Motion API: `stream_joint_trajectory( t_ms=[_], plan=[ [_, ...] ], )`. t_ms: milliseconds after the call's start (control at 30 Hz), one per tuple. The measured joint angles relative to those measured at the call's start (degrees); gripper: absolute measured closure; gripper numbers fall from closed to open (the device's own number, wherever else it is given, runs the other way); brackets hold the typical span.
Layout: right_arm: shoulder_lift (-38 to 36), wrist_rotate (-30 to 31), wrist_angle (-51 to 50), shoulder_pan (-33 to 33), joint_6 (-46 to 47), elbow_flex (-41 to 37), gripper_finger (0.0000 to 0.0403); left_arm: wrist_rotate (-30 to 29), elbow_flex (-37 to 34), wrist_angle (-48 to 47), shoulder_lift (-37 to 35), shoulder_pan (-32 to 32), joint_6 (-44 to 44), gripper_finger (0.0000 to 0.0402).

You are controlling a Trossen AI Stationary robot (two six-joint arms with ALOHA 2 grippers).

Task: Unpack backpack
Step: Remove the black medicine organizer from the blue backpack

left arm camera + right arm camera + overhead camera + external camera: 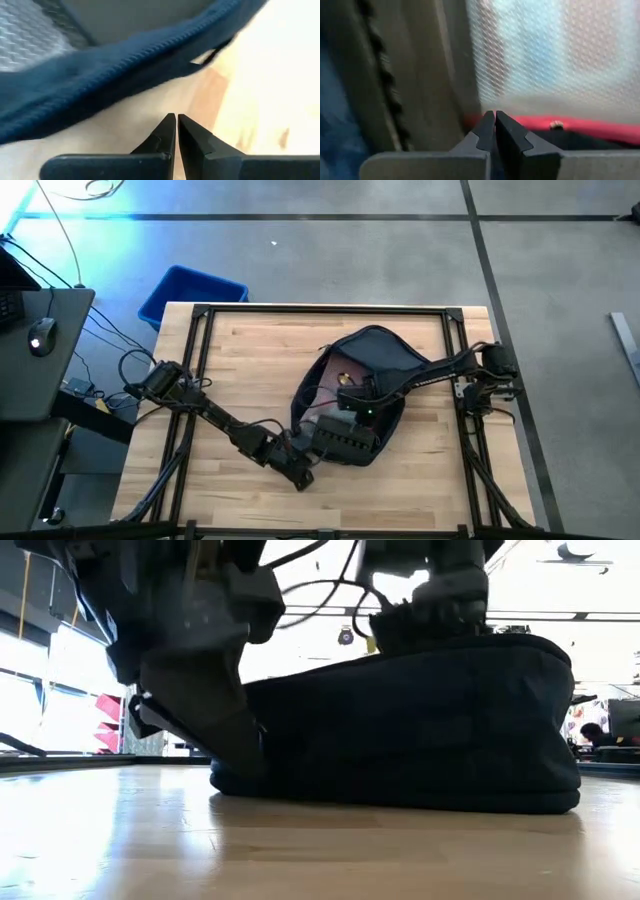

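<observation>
Lying flat near the middle of the surface (240, 350), the backpack (375, 360) looks soft and slack: its navy cloth sags at the edges and the main opening gapes upward. From where I stand I would judge it light but floppy, so anything pulled out may drag the fabric along unless the bag is pinned. The best holds seem to be the stitched rim of the opening or the zipper tape, which give a firm ridge.

The left pincer (176, 120) sits low at the bag's near edge, its fingers pressed together and holding nothing, just beside the hem. The right pincer (494, 117) reaches inside the opening, also pressed together on nothing, pointing at mesh lining and a red strip (600, 127).
</observation>
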Motion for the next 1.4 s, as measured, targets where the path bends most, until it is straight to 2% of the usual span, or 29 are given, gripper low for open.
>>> stream_joint_trajectory(
  t_ms=[167,433,733,967,1100,1200,1300,1400],
  plan=[
    [0.0,-3.83,1.33,0.99,-1.95,-1.56,0.0403,0.66,0.02,5.19,1.72,1.05,-0.77,0.0401],
    [0.0,-7.09,3.07,2.98,-2.29,-1.58,0.0403,1.32,0.04,6.27,4.58,4.47,-7.66,0.0401],
    [0.0,-7.93,4.15,3.53,-2.69,-1.52,0.0403,1.94,0.04,6.38,4.77,6.56,-8.3,0.0401],
    [-2.13,-7.41,0.87,0.98,-2.93,-1.5,0.0397,2.17,0.11,3.19,3.92,5.8,-10.52,0.0401],
    [-6.24,-7.77,0.49,-0.77,-5.16,-3.0,0.0361,2.32,0.13,1.72,3.58,5.24,-11.04,0.0402],
    [-9.7,-10.39,2.36,-2.06,-6.61,-8.01,0.0317,2.28,0.13,1.94,3.58,4.74,-11.96,0.0402],
    [-13.51,-16.81,10.73,-3.72,-5.42,-16.21,0.0264,2.78,0.11,3.37,3.58,4.1,-12.91,0.0401],
    [-16.3,-22.54,22.62,-5.16,-0.45,-24.47,0.021,3.76,0.04,5.42,3.68,3.8,-13.08,0.0401]
  ],
)
